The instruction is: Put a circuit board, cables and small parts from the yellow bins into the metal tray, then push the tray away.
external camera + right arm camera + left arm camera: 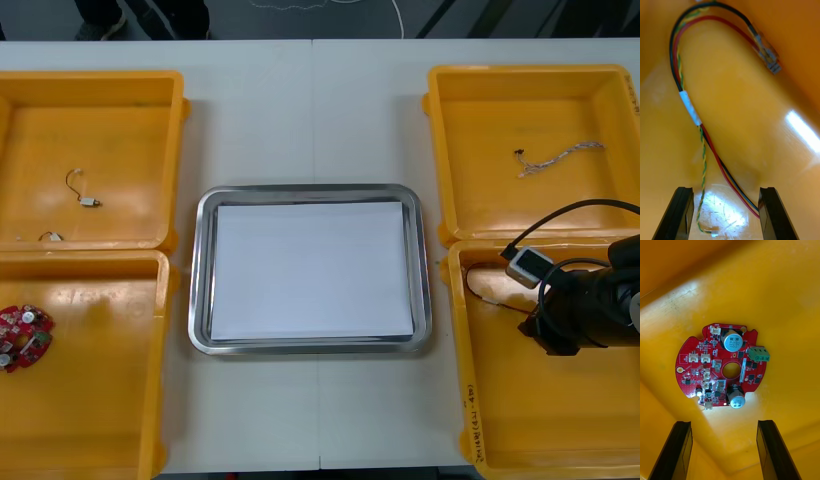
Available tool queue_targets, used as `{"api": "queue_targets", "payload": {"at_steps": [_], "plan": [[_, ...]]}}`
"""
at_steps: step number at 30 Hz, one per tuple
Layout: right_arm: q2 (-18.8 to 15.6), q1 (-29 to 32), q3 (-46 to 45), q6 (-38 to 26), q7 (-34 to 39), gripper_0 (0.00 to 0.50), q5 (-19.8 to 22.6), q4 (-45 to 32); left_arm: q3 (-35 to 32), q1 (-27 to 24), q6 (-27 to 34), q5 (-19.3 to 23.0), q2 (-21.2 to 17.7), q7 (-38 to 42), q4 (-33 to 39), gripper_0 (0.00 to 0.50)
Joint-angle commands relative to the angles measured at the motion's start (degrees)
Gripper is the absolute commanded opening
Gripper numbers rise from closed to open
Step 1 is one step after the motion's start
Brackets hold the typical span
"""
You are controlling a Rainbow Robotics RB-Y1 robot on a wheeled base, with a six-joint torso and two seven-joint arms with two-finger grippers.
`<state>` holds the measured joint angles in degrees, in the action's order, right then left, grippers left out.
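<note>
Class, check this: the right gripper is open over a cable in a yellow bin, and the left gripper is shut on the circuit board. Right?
No. The left gripper is open, the circuit board lying free beyond its fingers: see the left wrist view. The rest holds.

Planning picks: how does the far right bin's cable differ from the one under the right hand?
Colour: the far cable is pale and twisted; the near cable bundles red, black, yellow and green wires. Pose: the far cable lies almost straight; the near cable bends in a loop. Place: the far cable sits in the far right bin, the near cable in the near right bin, by the open right hand. Both lie loose.
</note>
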<state>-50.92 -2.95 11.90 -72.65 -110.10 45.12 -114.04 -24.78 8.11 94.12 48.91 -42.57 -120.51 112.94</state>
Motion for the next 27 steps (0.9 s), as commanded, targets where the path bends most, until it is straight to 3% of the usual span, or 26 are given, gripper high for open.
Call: {"api": "queue_targets", "payload": {"at_steps": [1, 13, 22, 23, 25, 26, 27], "plan": [[-1.0, 0.8, 1.4, 0.6, -2.4, 0.500, -0.6, -0.3, -1.2, 2.9, -2.0, -1.5, 1.8, -10.2, 0.3, 0.500], [-0.9, 0.8, 3.7, 3.4, -2.7, 0.500, -1.8, 1.3, -1.0, 3.5, -3.2, -4.8, 6.4, -11.1, 0.3, 0.500], [-1.0, 0.8, 3.7, 3.7, -2.8, 0.500, -1.4, 2.3, 1.3, 3.5, -5.9, -6.9, 6.4, -11.0, -1.1, 0.500], [-0.9, 0.8, 3.7, 3.7, -2.9, 0.454, -1.3, 2.5, 1.6, 3.5, -6.5, -7.0, 6.5, -11.1, -1.6, 0.500], [-1.0, 0.8, 3.7, 3.7, -2.9, 0.256, -1.3, 2.6, 1.8, 3.5, -6.9, -7.1, 6.4, -11.1, -2.0, 0.500], [-1.0, 0.8, 3.7, 3.8, -2.9, 0.051, -1.3, 2.6, 2.1, 3.5, -7.5, -7.2, 6.5, -11.1, -2.3, 0.500], [-1.0, 0.7, 3.7, 3.9, -2.8, 0.023, -1.3, 2.6, 2.1, 3.5, -7.6, -7.3, 6.4, -11.1, -2.4, 0.500]]}}
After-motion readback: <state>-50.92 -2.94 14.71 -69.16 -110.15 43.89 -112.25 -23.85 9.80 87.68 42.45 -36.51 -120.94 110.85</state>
